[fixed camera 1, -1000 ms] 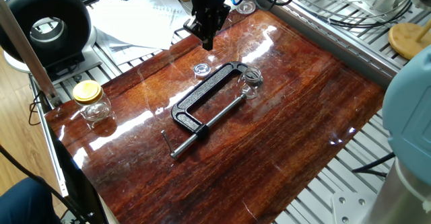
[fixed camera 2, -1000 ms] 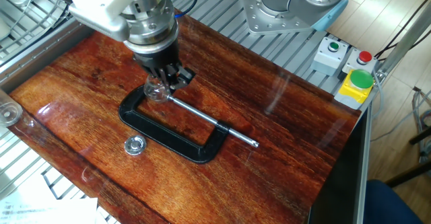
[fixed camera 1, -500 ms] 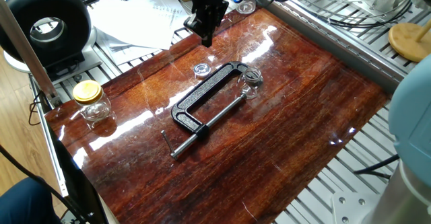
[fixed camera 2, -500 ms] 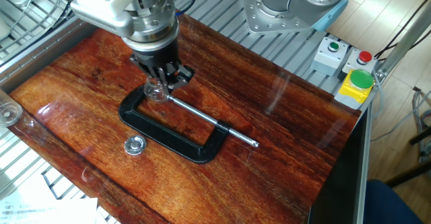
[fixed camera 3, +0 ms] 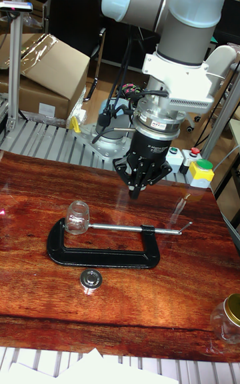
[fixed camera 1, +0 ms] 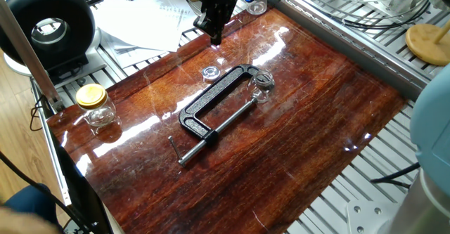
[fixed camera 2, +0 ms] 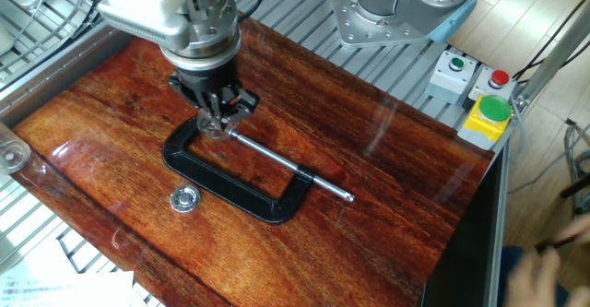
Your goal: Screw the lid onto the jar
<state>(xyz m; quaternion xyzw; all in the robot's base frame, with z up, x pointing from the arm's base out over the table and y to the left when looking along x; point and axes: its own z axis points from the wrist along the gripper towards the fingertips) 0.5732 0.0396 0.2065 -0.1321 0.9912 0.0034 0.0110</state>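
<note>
The jar (fixed camera 3: 78,216) is a tiny clear glass jar standing upright with its mouth open, held at the jaw end of a black C-clamp (fixed camera 3: 100,254). It also shows in the fixed views as jar (fixed camera 1: 261,83) and jar (fixed camera 2: 213,125), where the fingers partly cover it. The lid (fixed camera 3: 91,279), a small glinting round cap, lies flat on the wood beside the clamp's frame, also seen as lid (fixed camera 1: 209,72) and lid (fixed camera 2: 185,197). My gripper (fixed camera 3: 136,189) hangs in the air above the table, higher than the jar, fingers together and holding nothing.
A bigger glass jar with a yellow lid (fixed camera 1: 94,103) stands near the table's left edge. The clamp's screw rod (fixed camera 2: 295,167) stretches across the wood. A button box (fixed camera 2: 479,90) sits off the table's far corner. Papers (fixed camera 1: 144,20) lie beyond the back edge.
The gripper has risen a little and drifted slightly away from the clamp. Jar, lid and clamp have not moved.
</note>
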